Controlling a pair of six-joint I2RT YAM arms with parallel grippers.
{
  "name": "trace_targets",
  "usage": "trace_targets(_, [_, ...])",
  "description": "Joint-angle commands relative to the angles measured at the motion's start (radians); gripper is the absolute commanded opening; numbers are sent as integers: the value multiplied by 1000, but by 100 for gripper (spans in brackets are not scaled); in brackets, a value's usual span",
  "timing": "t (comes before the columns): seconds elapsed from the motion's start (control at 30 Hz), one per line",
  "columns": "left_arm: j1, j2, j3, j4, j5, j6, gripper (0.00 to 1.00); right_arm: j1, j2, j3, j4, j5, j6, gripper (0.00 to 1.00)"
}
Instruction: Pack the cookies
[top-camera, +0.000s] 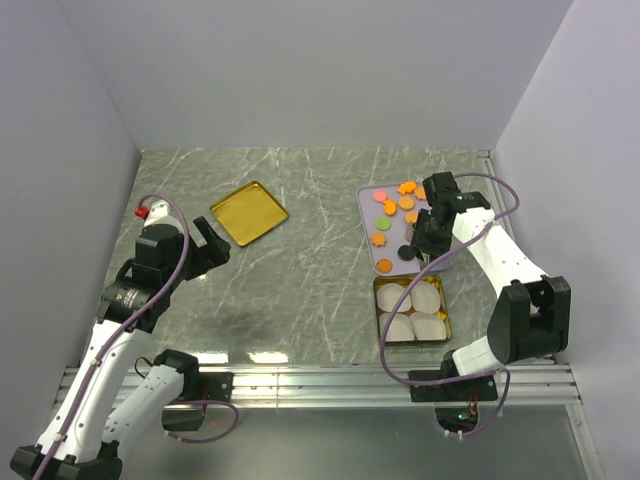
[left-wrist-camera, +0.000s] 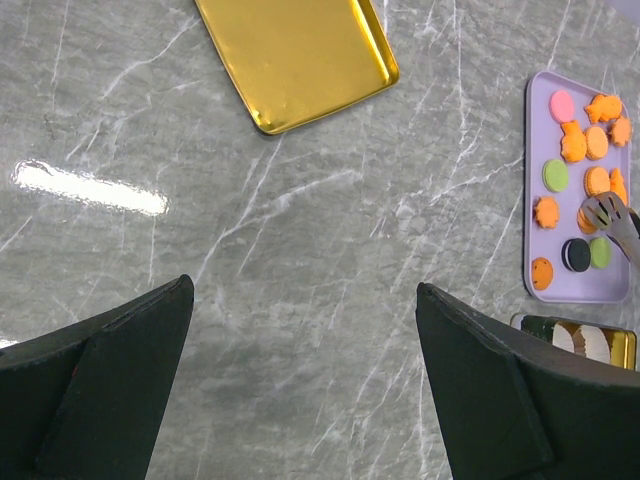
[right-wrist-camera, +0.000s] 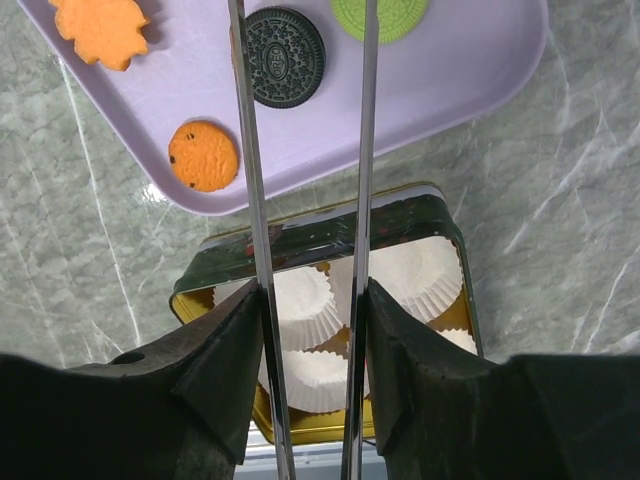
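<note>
The cookies lie on a lilac tray (top-camera: 366, 205): orange flower ones (top-camera: 407, 188), a pink one (top-camera: 379, 196), two green ones (top-camera: 379, 239) and a black one (top-camera: 406, 253). My right gripper (top-camera: 432, 235) is shut on metal tongs (right-wrist-camera: 245, 150), whose arms reach over the tray. In the right wrist view the arms stand apart beside the black cookie (right-wrist-camera: 286, 58) and a green cookie (right-wrist-camera: 380, 15), and their tips are out of frame. My left gripper (top-camera: 213, 240) is open and empty over bare table, far left of the tray.
A gold tin (top-camera: 379, 310) with several white paper cups (top-camera: 426, 297) stands just in front of the tray. A gold lid (top-camera: 249, 212) lies at the back left, beyond my left gripper. Walls close the table on three sides.
</note>
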Motion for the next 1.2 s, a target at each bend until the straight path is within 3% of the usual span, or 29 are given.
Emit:
trace_targets(0.0, [-1,2,-1,23,-13,-5,99,-11,1,14,22,-6,-9,47])
trace_targets(1.17, [9,-9,-4,35,15,8,100,-13,-15,201,-87,8,8,40])
